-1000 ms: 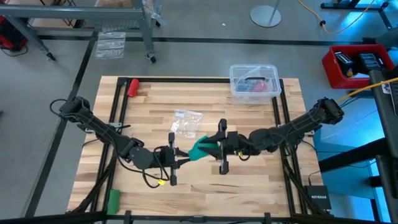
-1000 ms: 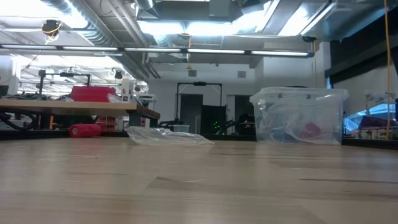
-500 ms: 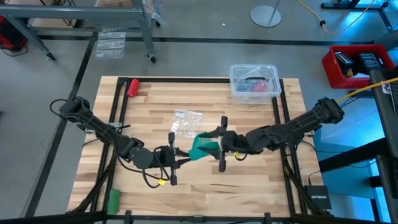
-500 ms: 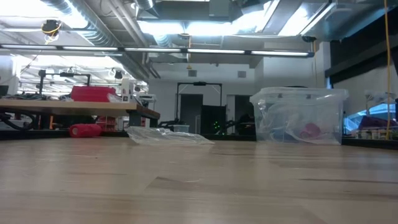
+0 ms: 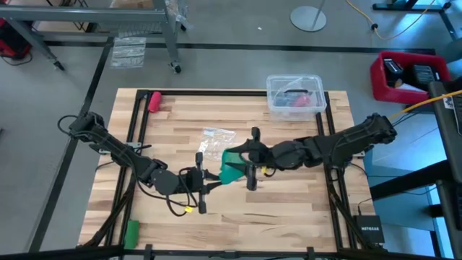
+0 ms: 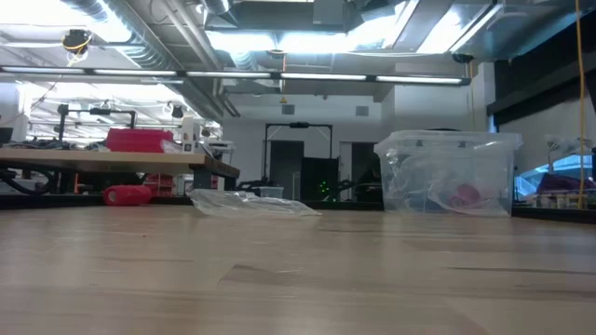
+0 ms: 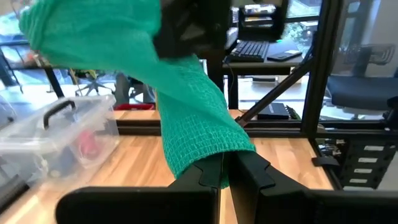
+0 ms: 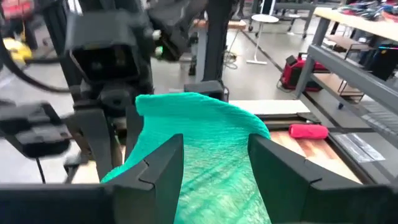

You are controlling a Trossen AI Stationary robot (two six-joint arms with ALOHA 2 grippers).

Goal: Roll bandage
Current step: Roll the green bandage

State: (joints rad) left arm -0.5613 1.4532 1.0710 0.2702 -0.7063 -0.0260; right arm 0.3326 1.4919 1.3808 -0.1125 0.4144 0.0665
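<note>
The teal-green bandage [image 5: 232,167] is a cloth band spanning between my two grippers over the middle of the table. My left gripper [image 5: 209,180] is shut on its near-left end, which also shows in the left wrist view [image 7: 225,168]. My right gripper [image 5: 242,162] stands just right of the bandage and is part open around its wider, bunched part [image 8: 205,149]. Neither gripper nor the bandage shows in the low view. My left gripper pinches the band's narrow end [image 7: 214,163] between its two fingers, coming level from the table's left. The band rises from the fingers toward the other gripper. My right gripper has the band's wide bunched part [image 8: 217,134] between its two fingers [image 8: 163,163], coming level from the table's right, across the band. That end shows raised in the left wrist view [image 7: 93,31].
A clear plastic box [image 5: 294,95] with pink-red things stands at the far right, also in the low view [image 6: 447,172]. A crumpled clear bag [image 5: 216,141] lies just beyond the bandage. A red roll [image 5: 154,100] lies far left, a small green roll [image 5: 131,231] near left.
My right gripper has gone toward the table's left and a little toward the far edge, closer to my left gripper, carrying its part of the bandage. The band between the grippers has become shorter and more spread open. My left gripper has kept still.
</note>
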